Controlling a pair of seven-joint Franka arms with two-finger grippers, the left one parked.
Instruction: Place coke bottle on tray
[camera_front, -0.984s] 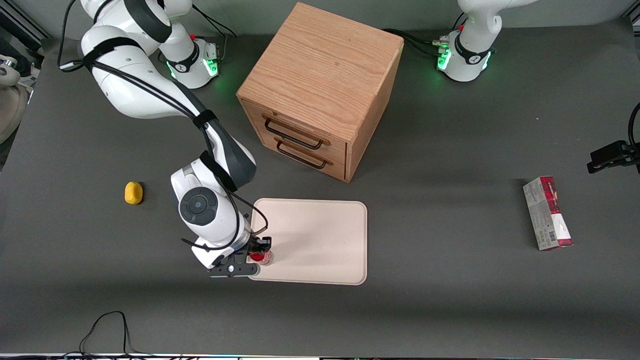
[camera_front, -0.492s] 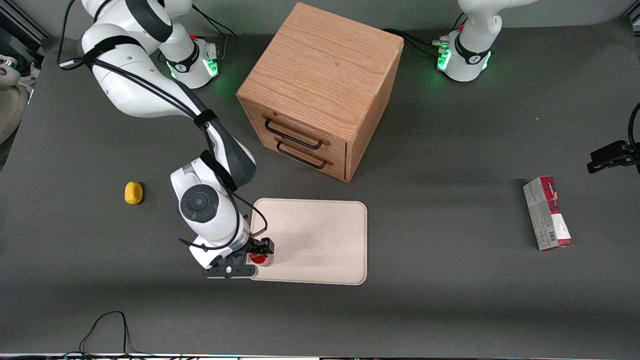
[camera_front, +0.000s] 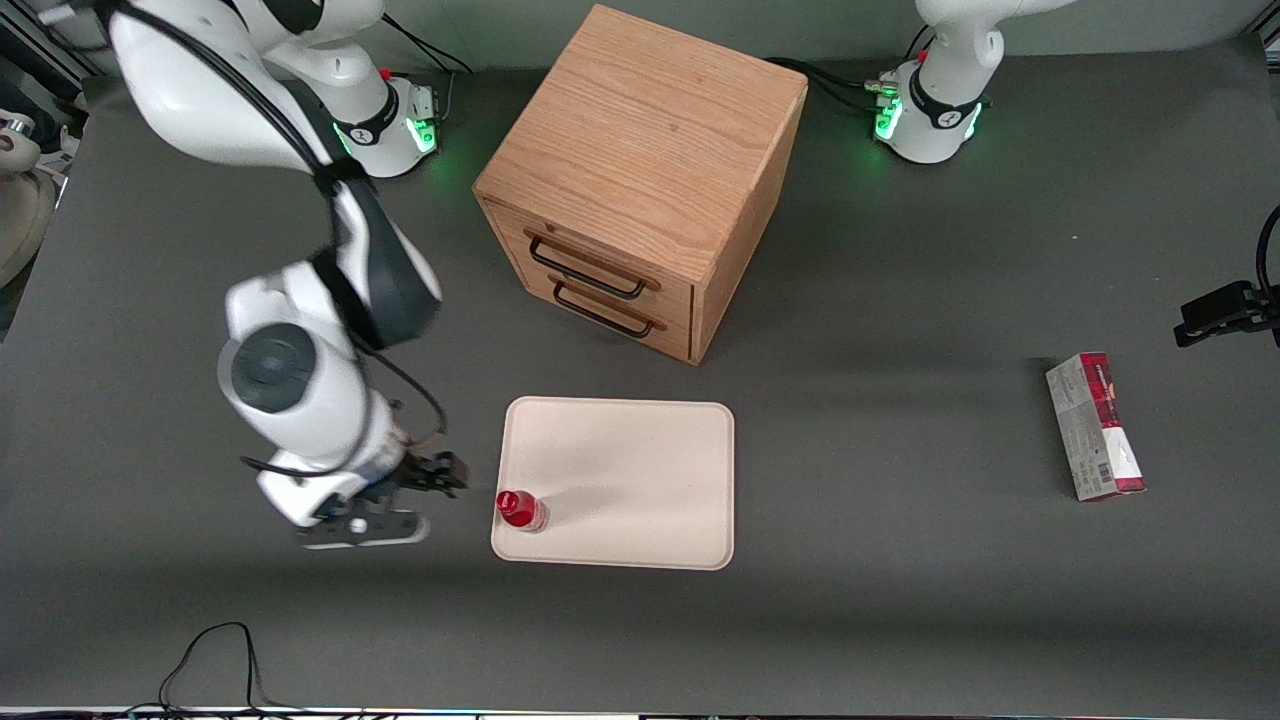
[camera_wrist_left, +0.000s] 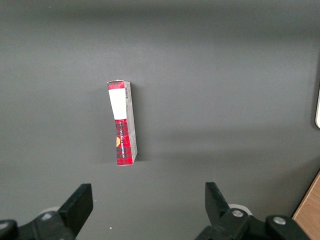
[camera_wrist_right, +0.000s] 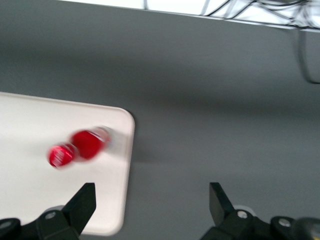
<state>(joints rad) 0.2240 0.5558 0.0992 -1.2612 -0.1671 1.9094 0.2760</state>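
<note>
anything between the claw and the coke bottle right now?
Only bare table and the tray's rim. In the front view the open claw hangs off the tray, toward the working arm's end; the coke bottle stands on the tray.

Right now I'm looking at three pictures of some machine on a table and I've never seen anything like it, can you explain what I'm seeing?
These are two white robot arms bolted to a dark table; only one works. One picture looks down on the whole table. The other two come from cameras on each arm's wrist, so the black prongs at their edge are that arm's fingers.

On the table stand a wooden cabinet with two drawers, a cream tray in front of it, and a red carton toward the parked arm's end. A small red bottle stands upright on the tray, near a corner. The working arm's hand is open, holds nothing, and sits beside the tray, apart from the bottle.
</note>
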